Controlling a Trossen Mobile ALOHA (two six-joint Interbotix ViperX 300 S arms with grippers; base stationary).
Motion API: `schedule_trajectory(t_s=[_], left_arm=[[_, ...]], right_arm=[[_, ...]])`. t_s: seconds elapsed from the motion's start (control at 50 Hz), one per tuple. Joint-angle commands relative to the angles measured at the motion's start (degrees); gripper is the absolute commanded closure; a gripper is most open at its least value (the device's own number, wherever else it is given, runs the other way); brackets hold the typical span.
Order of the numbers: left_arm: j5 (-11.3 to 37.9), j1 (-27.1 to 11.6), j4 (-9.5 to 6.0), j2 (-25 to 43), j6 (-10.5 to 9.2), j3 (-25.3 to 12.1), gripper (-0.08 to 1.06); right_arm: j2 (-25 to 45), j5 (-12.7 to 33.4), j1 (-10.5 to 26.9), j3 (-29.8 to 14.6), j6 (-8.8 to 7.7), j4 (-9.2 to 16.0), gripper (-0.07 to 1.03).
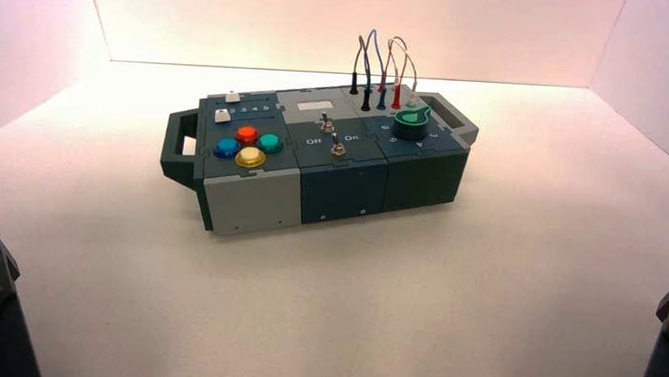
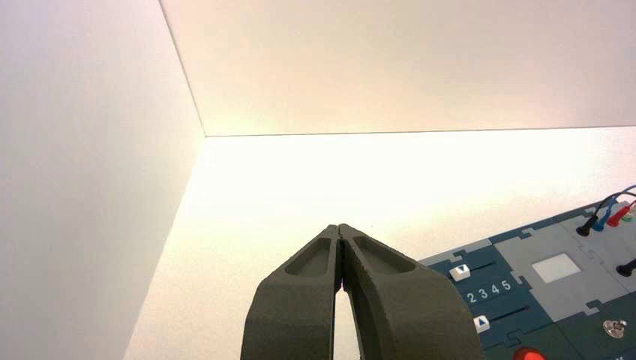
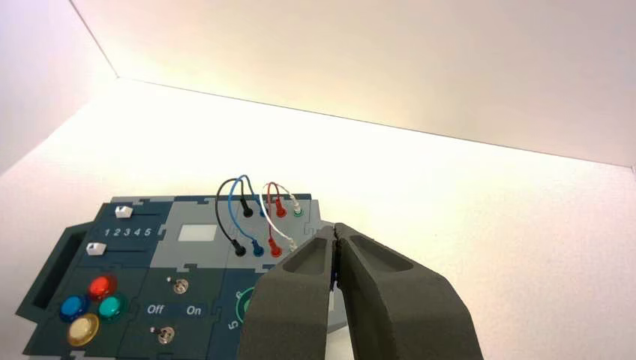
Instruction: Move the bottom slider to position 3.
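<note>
In the high view, the slider (image 1: 222, 115) sits just beyond the red button (image 1: 246, 135), on the robot's left; a sloppy approach from the button's side could press it.

In the left wrist view, the left gripper (image 2: 339, 226) is pinched narrow, well apart from the red button; lowered slightly too far beyond it, it might catch the twin knob (image 2: 460, 272).

In the right wrist view, the right gripper (image 3: 335, 229) is also narrow, right of the red button. Overpushing could carry the slider past the "3" (image 3: 127, 232).

Test booth (pale walls (image 1: 340, 25), wired button box (image 1: 340, 184)).
</note>
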Motion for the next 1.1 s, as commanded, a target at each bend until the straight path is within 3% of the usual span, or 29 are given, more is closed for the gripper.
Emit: schedule_trajectory(t_s=[0.02, 0.46, 0.96, 1.1], left_arm=[[-0.3, 0.3, 0.18, 0.3, 0.09, -1.1, 1.01], [1.5, -0.8, 0.18, 3.0, 0.18, -1.7, 1.01], [18.2, -9.4, 0.18, 29.7, 0.62, -10.0, 1.01], [19.5, -11.4, 0.18, 34.5, 0.62, -12.4, 1.01]], right_arm=[[-0.1, -0.3, -0.3, -0.9, 0.0, 0.2, 0.99], [0.5, 0.1, -0.2, -0.9, 0.09, 0.6, 0.99], [5.4, 3.5, -0.3, -2.4, 0.09, 0.7, 0.99], [7.0, 4.3, -0.2, -2.9, 0.09, 0.7, 0.99]])
